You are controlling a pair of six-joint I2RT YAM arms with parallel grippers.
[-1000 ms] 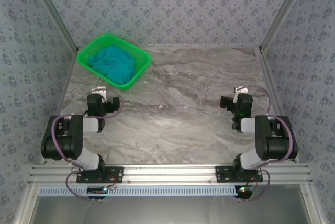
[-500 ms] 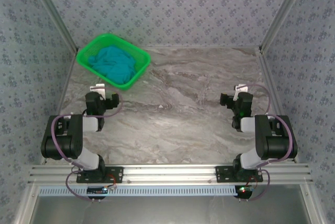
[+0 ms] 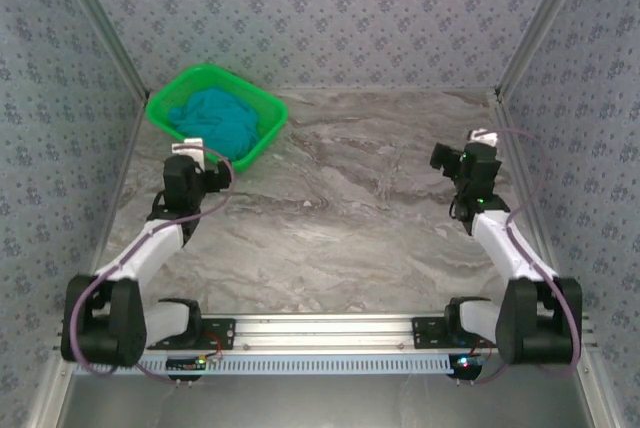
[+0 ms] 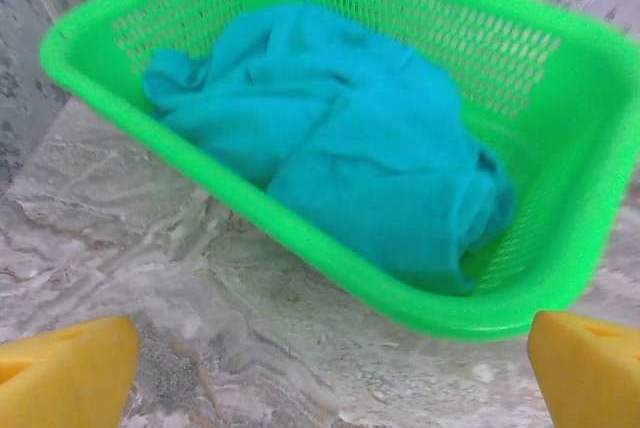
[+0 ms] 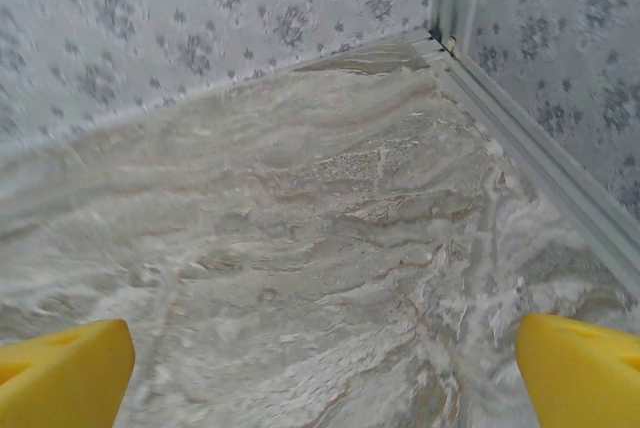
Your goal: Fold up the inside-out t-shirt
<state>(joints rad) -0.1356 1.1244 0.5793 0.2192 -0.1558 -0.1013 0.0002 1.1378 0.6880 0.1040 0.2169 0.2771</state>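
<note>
While the t-shirt (image 3: 212, 120) is lying bunched in the green basket (image 3: 245, 90) at the far left of the table (image 3: 360, 208), exactly where it was lying a second ago, both of your arms are reaching out from the tucked pose they were holding then. Your left arm is stretching away from its base, with its elbow no longer folded back beside it. The left gripper (image 3: 193, 148) is now hanging just short of the basket's near rim, closer to it than before. In the left wrist view the teal cloth is showing plain, heaped in the left and middle of the basket, and the yellow fingertips (image 4: 65, 373) are sitting at the two bottom corners of the picture, so these jaws are standing wide with nothing between them.

Your right arm is extending too. The right gripper (image 3: 478, 138) is sitting farther out and more to the right than it was, near the right wall. Its wrist view is facing bare marbled table running to the far right corner, and its yellow pads (image 5: 60, 368) are likewise spread wide apart and gripping nothing. Neither the basket nor the cloth is showing any shift.
</note>
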